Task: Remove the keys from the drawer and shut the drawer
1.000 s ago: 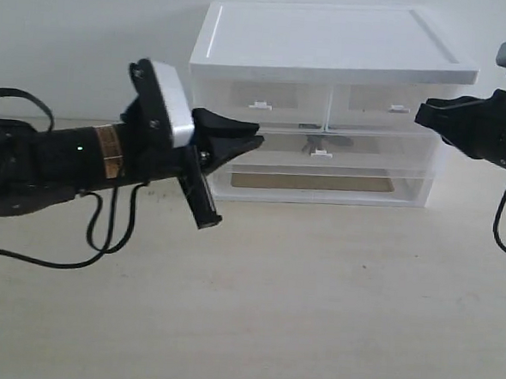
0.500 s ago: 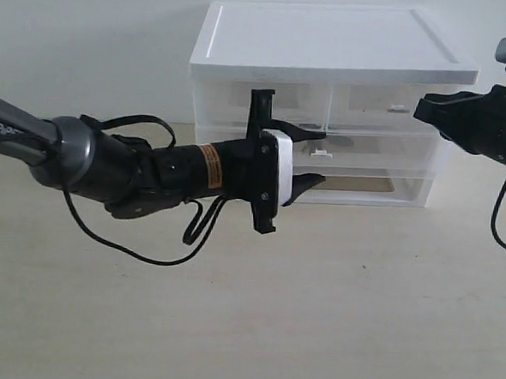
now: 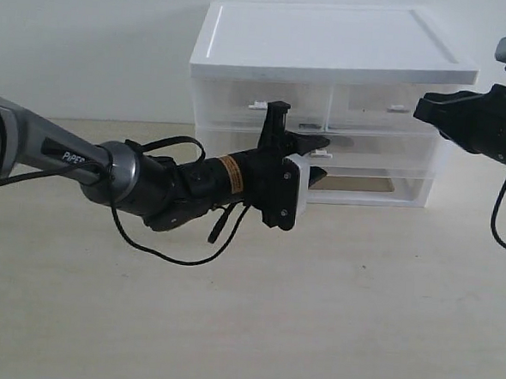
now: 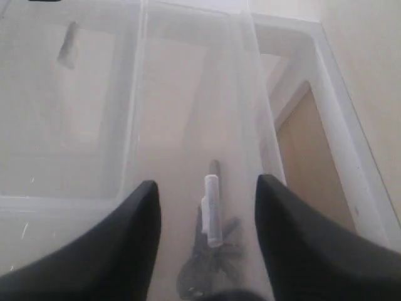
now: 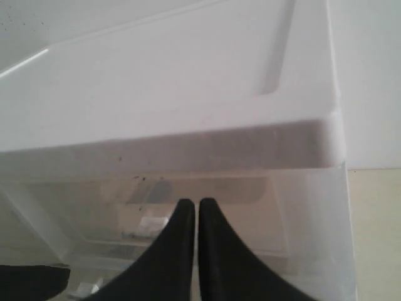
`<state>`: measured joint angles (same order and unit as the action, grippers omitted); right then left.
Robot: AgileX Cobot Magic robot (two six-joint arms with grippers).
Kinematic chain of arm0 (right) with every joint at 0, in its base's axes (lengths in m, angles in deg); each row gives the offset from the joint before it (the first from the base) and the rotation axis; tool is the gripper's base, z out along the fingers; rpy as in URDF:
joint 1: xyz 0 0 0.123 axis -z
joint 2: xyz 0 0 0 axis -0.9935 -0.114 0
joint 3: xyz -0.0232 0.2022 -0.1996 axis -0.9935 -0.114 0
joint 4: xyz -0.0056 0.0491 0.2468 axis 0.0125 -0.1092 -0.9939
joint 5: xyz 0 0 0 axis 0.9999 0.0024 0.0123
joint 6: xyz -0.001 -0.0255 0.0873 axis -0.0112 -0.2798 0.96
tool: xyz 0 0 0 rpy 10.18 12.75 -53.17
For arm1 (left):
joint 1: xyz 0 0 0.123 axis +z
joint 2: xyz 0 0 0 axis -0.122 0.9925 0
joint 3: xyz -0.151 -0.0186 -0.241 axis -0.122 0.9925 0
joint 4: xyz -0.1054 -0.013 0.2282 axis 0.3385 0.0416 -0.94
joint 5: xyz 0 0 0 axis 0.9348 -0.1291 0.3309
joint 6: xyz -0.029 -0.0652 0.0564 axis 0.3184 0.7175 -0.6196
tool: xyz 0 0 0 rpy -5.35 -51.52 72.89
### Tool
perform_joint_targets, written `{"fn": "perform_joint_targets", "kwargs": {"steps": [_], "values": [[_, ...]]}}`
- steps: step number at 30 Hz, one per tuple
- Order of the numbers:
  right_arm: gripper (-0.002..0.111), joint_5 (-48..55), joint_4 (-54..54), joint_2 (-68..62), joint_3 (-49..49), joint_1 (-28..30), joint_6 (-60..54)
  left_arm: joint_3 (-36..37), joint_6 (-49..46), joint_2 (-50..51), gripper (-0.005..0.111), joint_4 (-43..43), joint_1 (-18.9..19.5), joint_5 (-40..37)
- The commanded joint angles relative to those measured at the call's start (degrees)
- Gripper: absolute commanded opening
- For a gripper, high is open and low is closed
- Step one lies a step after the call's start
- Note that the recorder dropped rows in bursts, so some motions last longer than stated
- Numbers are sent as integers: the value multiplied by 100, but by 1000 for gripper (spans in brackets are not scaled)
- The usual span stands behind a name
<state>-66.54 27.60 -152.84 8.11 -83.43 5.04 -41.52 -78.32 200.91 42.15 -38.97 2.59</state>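
Note:
The drawer (image 3: 376, 151) is the shallow full-width middle one of a clear plastic unit, and it stands shut. My left gripper (image 3: 320, 158) is open right at its front. In the left wrist view the black fingers (image 4: 139, 213) flank the small white tab handle (image 4: 213, 208) without touching it, so the left gripper (image 4: 207, 183) holds nothing. The keys (image 4: 210, 266) show as a dark blur behind the translucent front, just past the handle. My right gripper (image 3: 423, 110) hovers shut at the unit's upper right corner, its fingertips (image 5: 186, 210) pressed together.
The drawer unit has a white lid (image 3: 331, 41), two half-width upper drawers (image 3: 241, 99) and a bottom compartment with a brown sheet (image 3: 356, 184). It stands on a pale table (image 3: 314, 313) against a white wall. A black cable (image 3: 172, 249) hangs under the left arm.
The left arm has swung right and reached in to the drawer unit, its wrist turning over. Its open fingers now bracket the middle drawer's tab handle. The right arm has stayed still.

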Motion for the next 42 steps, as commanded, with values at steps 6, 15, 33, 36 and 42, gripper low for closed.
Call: {"fn": "perform_joint_targets", "kwargs": {"steps": [6, 15, 33, 36, 42], "values": [[0, 35, 38, -5, 16, -5, -9, -41, -1033, 95, 10, 295, -5, 17], [0, 92, 15, -5, 16, -5, -46, -41, -1397, 95, 8, 832, -56, 17], [0, 78, -10, -5, 16, -5, -54, 860, -2169, -419, 4, 1983, -727, 26], [0, 78, -10, -5, 16, -5, -54, 1203, -2412, -619, 4, 2047, -851, 57], [0, 99, -9, -5, 16, -5, -54, 2155, -2555, -1116, 4, 2288, -1150, 620]]}}
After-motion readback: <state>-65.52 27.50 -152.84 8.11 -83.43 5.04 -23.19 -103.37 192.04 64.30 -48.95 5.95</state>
